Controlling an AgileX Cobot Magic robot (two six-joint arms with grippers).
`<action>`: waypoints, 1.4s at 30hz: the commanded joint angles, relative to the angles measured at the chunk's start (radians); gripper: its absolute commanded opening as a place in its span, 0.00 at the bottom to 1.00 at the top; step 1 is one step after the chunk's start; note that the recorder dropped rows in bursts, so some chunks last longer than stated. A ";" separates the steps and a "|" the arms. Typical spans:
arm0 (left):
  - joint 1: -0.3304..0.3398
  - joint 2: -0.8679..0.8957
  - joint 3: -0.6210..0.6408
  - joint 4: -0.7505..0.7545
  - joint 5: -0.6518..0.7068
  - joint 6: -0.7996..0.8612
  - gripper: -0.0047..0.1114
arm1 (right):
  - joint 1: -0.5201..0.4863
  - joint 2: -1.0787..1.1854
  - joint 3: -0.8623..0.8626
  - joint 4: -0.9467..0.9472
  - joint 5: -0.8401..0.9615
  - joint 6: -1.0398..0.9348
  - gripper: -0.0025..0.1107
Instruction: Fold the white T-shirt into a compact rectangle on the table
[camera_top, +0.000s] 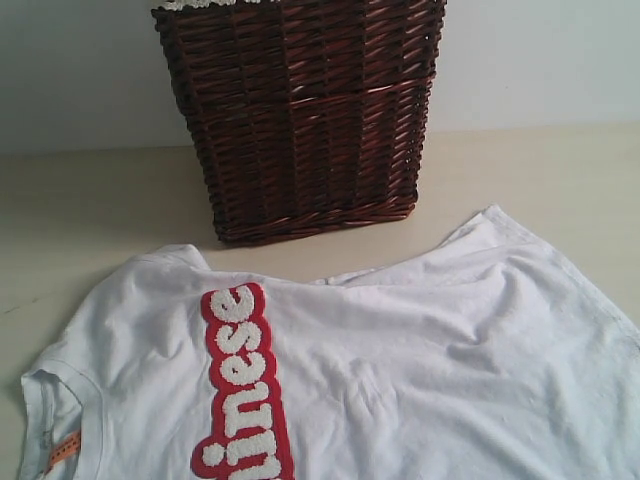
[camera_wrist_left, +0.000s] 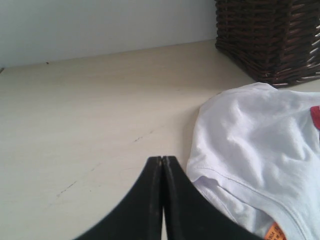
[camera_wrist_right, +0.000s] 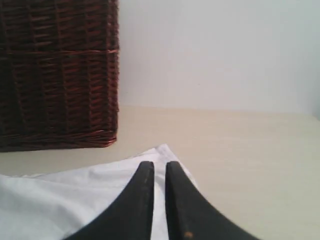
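The white T-shirt (camera_top: 420, 340) lies spread out on the table (camera_top: 80, 220), its red band (camera_top: 245, 380) of fuzzy white letters running toward the near edge and an orange neck tag (camera_top: 63, 450) at the lower left. Neither gripper shows in the exterior view. My left gripper (camera_wrist_left: 162, 158) is shut and empty, over bare table (camera_wrist_left: 90, 110) just beside the T-shirt's (camera_wrist_left: 250, 135) sleeve edge. Over a corner of the T-shirt (camera_wrist_right: 75, 195) hangs my right gripper (camera_wrist_right: 160, 164), its jaws a narrow gap apart with nothing clamped between them.
A dark brown wicker basket (camera_top: 300, 110) stands at the back middle of the table, against the pale wall, just beyond the shirt's far edge. It also shows in the left wrist view (camera_wrist_left: 270, 35) and the right wrist view (camera_wrist_right: 55, 75).
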 joint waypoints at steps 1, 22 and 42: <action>-0.002 -0.005 -0.002 -0.007 -0.009 -0.002 0.04 | -0.066 -0.007 0.005 -0.037 0.109 0.031 0.12; -0.002 -0.005 -0.002 -0.007 -0.009 -0.002 0.04 | -0.063 -0.007 0.005 -0.503 0.067 0.599 0.12; 0.004 -0.005 -0.002 0.006 -0.009 -0.002 0.04 | -0.063 -0.007 0.005 -0.488 0.067 0.531 0.12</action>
